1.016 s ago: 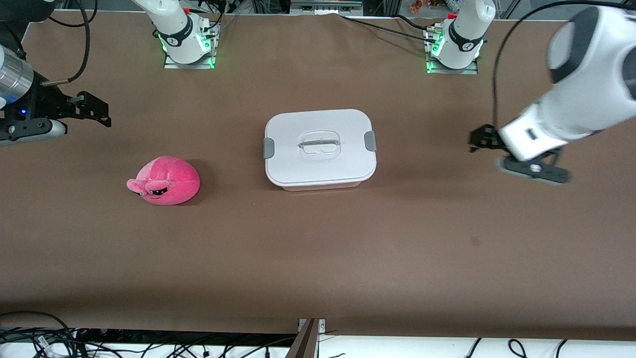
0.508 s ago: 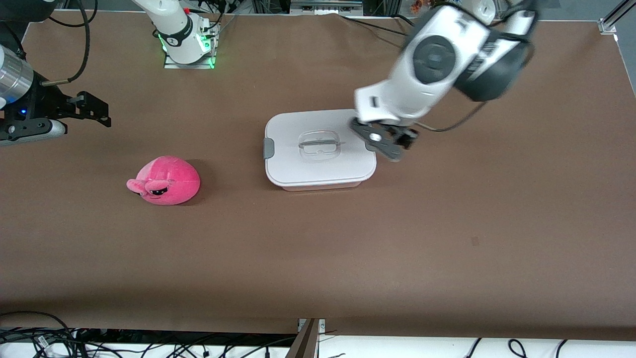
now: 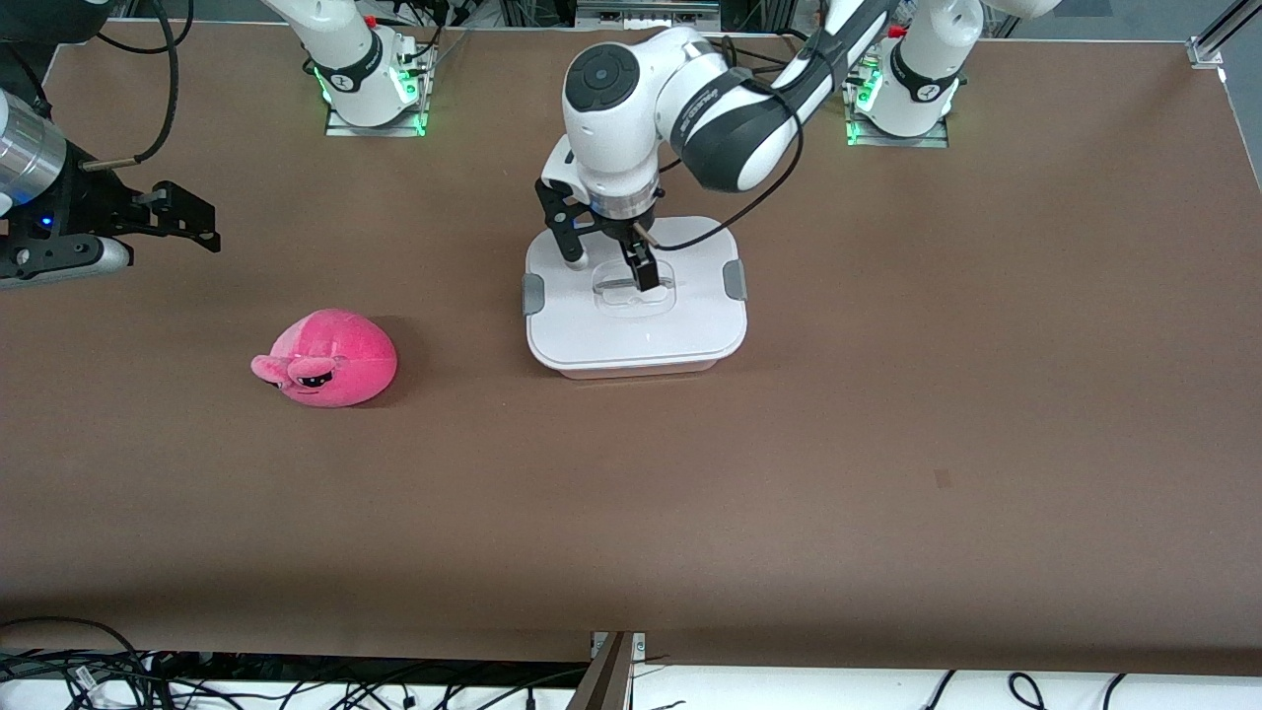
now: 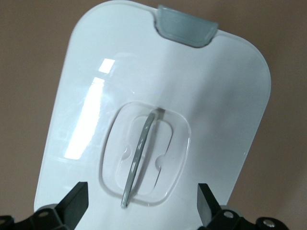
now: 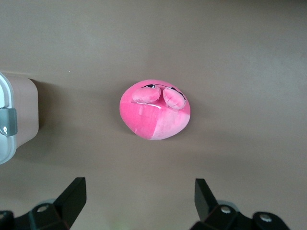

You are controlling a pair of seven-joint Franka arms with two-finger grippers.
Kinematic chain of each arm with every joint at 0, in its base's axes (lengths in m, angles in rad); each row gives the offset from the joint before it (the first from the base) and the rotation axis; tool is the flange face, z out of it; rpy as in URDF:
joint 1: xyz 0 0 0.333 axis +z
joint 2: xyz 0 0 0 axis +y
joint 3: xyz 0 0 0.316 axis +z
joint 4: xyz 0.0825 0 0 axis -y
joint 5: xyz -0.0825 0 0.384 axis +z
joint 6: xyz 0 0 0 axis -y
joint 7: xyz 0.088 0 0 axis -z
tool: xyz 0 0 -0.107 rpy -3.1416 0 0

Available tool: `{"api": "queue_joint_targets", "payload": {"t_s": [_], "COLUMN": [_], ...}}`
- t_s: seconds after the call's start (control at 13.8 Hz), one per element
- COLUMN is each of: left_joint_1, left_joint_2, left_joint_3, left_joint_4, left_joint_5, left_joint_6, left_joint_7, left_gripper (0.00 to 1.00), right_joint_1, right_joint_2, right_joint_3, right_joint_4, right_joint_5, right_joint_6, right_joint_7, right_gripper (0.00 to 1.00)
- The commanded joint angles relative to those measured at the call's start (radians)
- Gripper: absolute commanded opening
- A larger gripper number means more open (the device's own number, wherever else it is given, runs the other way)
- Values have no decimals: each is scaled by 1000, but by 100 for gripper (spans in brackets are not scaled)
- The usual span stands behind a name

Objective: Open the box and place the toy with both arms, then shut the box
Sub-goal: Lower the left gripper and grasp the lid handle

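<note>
Left gripper (image 3: 609, 266) swung over box (image 3: 636, 340), spread across its handle (image 3: 631, 285).

One box (image 3: 636, 320) with two grey clips (image 3: 533, 293), one pink toy (image 3: 330, 359), two robot arms (image 3: 680, 108)

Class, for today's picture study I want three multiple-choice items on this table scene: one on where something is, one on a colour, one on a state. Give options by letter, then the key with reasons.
1. The left tool is over:
A. the plush toy
B. the box lid
C. bare table

2. The lid's side clips are:
A. grey
B. pink
C. black

3. The box is:
A. open, lid off
B. closed, lid on
C. tipped over

Key:
1 B, the open left tool hangs above the lid's grey handle.
2 A, both clips show grey against the white lid.
3 B, the lid sits flat on the tub; the pink plush toy lies on the table beside it, toward the right arm's end, where the open right tool waits.
</note>
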State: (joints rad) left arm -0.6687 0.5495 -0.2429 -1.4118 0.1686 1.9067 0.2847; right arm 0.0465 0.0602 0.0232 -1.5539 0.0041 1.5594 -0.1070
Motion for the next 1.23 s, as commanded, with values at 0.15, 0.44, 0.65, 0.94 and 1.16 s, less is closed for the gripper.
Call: {"api": "queue_joint_targets", "payload": {"t_s": [0.15,0.44,0.65,0.94,1.16], "left_joint_1": [-5,-12,4,0,-3], "left_joint_2": [64,69,60,44,35], "left_joint_3": [8,8,8,8,8], "left_joint_4": [25,14,11,16,20], "left_joint_5": [29,26,26,20,20], "left_joint_6": [43,37,29,-18,-18], "left_joint_7": [197,148,224,209,208], "left_gripper": [100,100,77,0,0], "right_joint_1": [-2,-2,-5,-4,-5], "right_joint_2": [6,6,7,78,144], "right_joint_3": [1,1,1,0,0], "right_joint_4": [21,21,21,31,31], "right_joint_5": [2,2,4,-2,-6], "right_joint_6": [-15,-13,8,50,54], "right_joint_7": [10,10,7,9,3], "right_gripper": [100,100,100,100,100]}}
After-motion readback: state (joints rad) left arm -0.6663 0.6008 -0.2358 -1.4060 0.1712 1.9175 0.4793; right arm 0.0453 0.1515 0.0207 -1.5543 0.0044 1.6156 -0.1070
